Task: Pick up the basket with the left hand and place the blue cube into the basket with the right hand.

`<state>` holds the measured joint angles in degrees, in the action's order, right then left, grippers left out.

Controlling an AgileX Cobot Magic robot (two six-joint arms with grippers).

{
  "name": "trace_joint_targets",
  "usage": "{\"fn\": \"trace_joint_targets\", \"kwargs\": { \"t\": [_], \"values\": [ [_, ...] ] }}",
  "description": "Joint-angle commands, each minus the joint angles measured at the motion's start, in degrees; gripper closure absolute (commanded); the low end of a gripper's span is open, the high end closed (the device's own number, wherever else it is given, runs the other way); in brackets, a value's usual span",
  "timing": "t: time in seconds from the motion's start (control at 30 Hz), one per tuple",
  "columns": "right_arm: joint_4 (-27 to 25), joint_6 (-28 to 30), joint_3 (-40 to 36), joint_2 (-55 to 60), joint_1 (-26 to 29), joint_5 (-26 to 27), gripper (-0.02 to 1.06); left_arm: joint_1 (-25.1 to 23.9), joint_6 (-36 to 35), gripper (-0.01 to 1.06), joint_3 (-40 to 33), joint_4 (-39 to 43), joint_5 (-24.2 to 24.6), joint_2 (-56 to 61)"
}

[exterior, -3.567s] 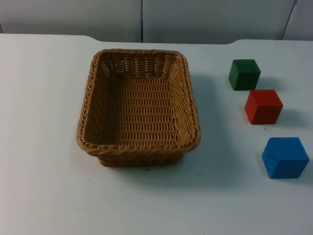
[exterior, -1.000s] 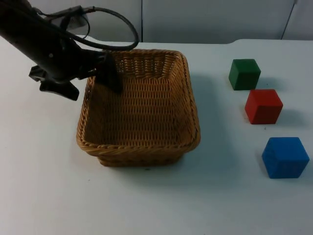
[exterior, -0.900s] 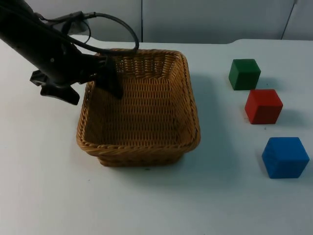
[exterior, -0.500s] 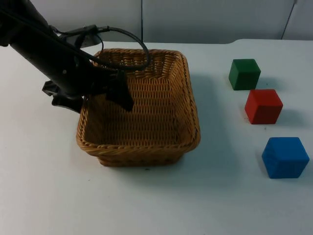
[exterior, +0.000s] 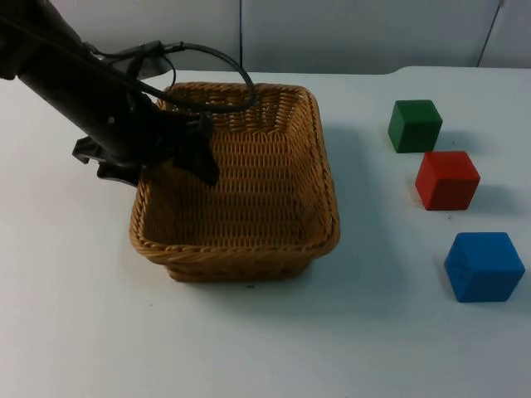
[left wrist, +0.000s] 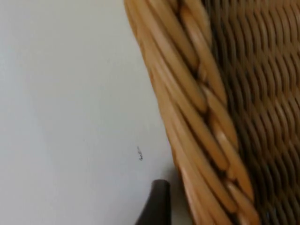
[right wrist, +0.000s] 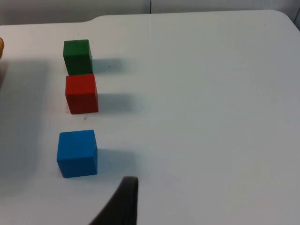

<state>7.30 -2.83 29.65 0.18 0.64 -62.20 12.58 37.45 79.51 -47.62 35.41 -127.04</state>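
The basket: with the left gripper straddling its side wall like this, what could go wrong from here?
1. The left gripper straddles only the left rim of the basket, so the basket may tilt or slip when lifted.
2. The red cube stands close to the blue cube, so the waiting right arm's fingers could knock it.

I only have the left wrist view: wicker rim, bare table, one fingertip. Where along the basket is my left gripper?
Observer: The left gripper straddles the left wall of the basket, open, one finger inside and one outside.
Operator: Anything in the basket?
Observer: No, nothing lies in it.
Operator: Where is the blue cube?
Observer: The blue cube sits on the table right of the basket, in a row with the red cube and green cube. The right gripper waits above the table near it.
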Motion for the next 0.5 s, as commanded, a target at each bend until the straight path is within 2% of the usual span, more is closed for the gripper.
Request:
{"fn": "trace_joint_targets", "kwargs": {
  "t": [0.0, 0.07, 0.17, 0.2, 0.33, 0.37, 0.47],
  "values": [
    [0.09, 0.32, -0.61, -0.18, 0.47, 0.55, 0.0, 0.26, -0.62, 0.36, 0.45, -0.07, -0.24, 0.01],
    [0.09, 0.32, -0.61, -0.18, 0.47, 0.55, 0.0, 0.26, -0.62, 0.39, 0.45, -0.29, -0.24, 0.01],
    [0.09, 0.32, -0.61, -0.18, 0.47, 0.55, 0.0, 0.26, -2.16, 0.49, 0.45, -0.29, -0.24, 0.01],
    [0.09, 0.32, -0.61, -0.18, 0.47, 0.55, 0.0, 0.26, -2.16, 0.49, 0.45, -0.29, -0.24, 0.01],
    [0.09, 0.32, -0.61, -0.18, 0.47, 0.55, 0.0, 0.26, -3.06, 0.66, 0.45, -0.29, -0.24, 0.01],
    [0.09, 0.32, -0.61, -0.18, 0.47, 0.55, 0.0, 0.26, -3.06, 0.66, 0.45, -0.29, -0.24, 0.01],
    [0.09, 0.32, -0.61, -0.18, 0.47, 0.55, 0.0, 0.26, -3.55, 0.78, 0.45, -0.29, -0.24, 0.01]
  ]
}}
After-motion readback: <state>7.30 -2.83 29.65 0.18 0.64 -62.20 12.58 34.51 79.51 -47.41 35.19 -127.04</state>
